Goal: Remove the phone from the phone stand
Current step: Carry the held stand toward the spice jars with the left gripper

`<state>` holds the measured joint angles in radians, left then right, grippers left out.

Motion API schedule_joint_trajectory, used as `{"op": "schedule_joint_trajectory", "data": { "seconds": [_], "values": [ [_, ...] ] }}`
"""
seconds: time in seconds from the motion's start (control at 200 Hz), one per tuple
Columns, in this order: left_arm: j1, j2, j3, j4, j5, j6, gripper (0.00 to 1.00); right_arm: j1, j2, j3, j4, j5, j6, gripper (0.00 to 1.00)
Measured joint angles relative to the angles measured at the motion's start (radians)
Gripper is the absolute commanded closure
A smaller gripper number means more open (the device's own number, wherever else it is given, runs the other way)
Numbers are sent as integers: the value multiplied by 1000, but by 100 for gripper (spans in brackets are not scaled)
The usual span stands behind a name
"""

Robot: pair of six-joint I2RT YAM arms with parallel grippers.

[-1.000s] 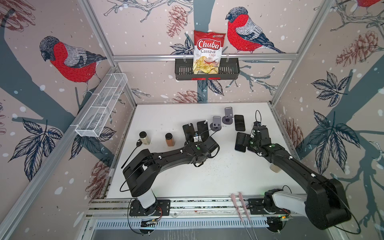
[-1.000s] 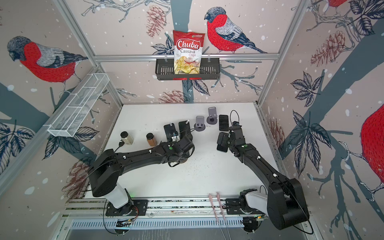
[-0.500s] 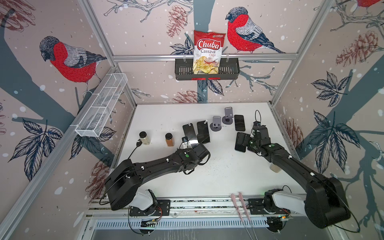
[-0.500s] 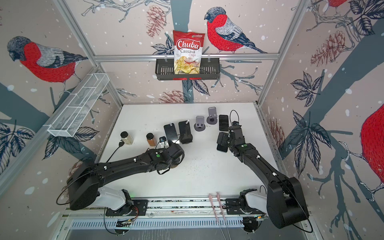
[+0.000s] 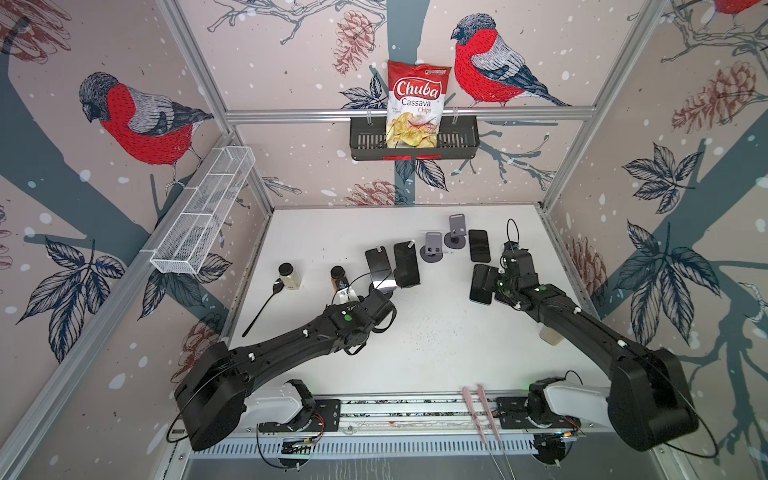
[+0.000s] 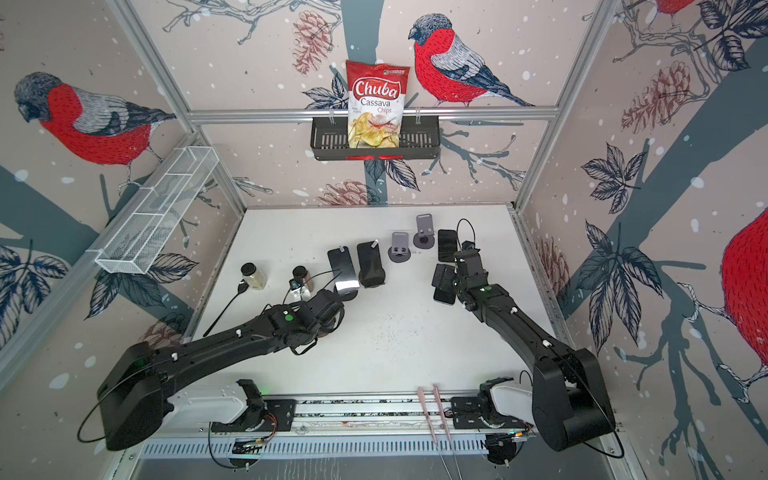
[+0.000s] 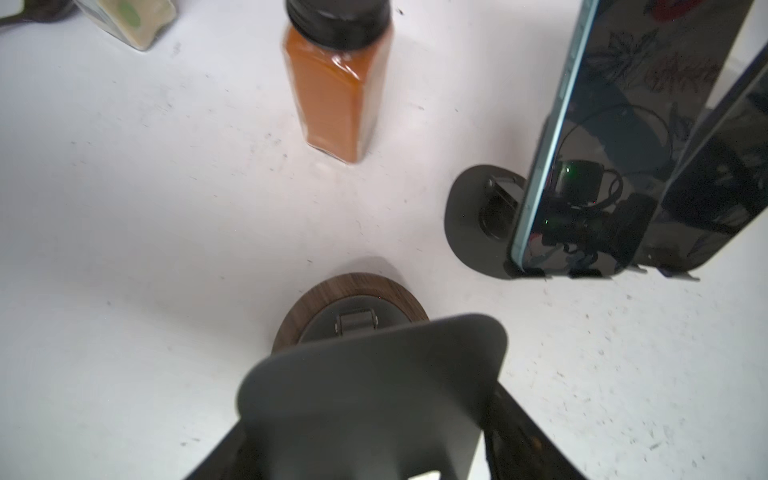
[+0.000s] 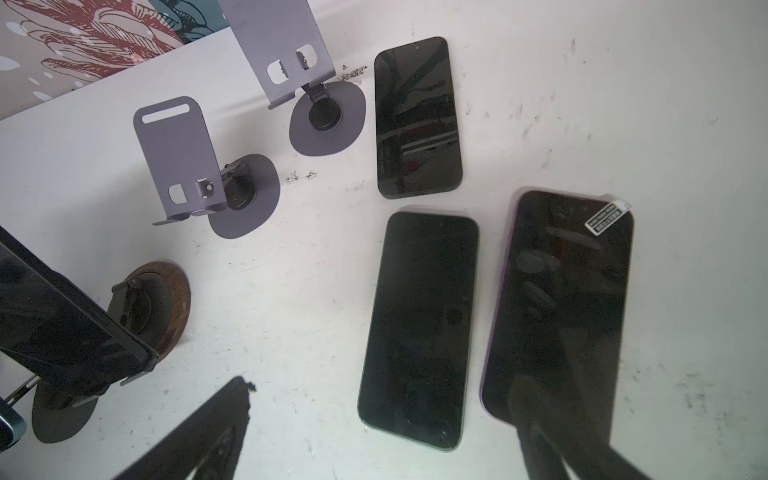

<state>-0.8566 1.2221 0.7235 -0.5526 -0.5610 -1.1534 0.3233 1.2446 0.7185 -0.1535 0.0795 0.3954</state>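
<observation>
Two phones stand propped upright at the middle of both top views, side by side and nearly touching. The blue-edged phone (image 5: 379, 268) leans on a dark-based stand (image 7: 465, 224), and the second phone (image 5: 406, 264) sits just right of it on a wooden-footed stand (image 8: 178, 299). That wooden foot shows only in the right wrist view; from above the phones cover it.

The left hand (image 7: 370, 415) fills the bottom of the left wrist view, its fingers pressed onto the grey plate of an empty stand (image 7: 374, 365). This stand's round wooden base shows just past the plate, but I can't tell whether it rests on the tabletop (image 7: 166, 208). From above the arm all but hides this stand. An orange spice jar (image 7: 336, 83) stands upright beyond it.

The right hand (image 8: 382, 386) is spread wide with nothing in it. It hovers over a black phone (image 8: 419, 328) and a purple-edged phone (image 8: 561, 299), which lie flat side by side. From above the hand partly covers these two. A third flat phone (image 8: 417, 116) lies further up that view. A near grey stand (image 8: 178, 153) and a far grey stand (image 8: 274, 41) stand bare at its upper left.
</observation>
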Motion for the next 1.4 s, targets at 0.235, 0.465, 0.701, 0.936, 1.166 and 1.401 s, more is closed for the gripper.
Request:
{"op": "schedule_joint_trajectory", "data": {
  "seconds": [0.235, 0.465, 0.701, 0.936, 1.166, 1.401],
  "values": [
    [105, -40, -29, 81, 10, 94, 30, 21, 19, 17, -5, 8, 21, 1],
    [187, -5, -38, 149, 61, 177, 28, 44, 67, 52, -13, 24, 23, 1],
    [245, 44, -39, 233, 121, 237, 27, 71, 107, 91, -20, 42, 26, 1],
    [256, 62, -68, 268, 169, 244, 26, 88, 119, 111, -38, 52, 26, 1],
    [256, 37, -82, 286, 185, 243, 21, 100, 119, 125, -42, 60, 26, 1],
    [256, 13, -76, 283, 175, 243, 4, 111, 119, 127, -43, 67, 26, 1]
  ]
}}
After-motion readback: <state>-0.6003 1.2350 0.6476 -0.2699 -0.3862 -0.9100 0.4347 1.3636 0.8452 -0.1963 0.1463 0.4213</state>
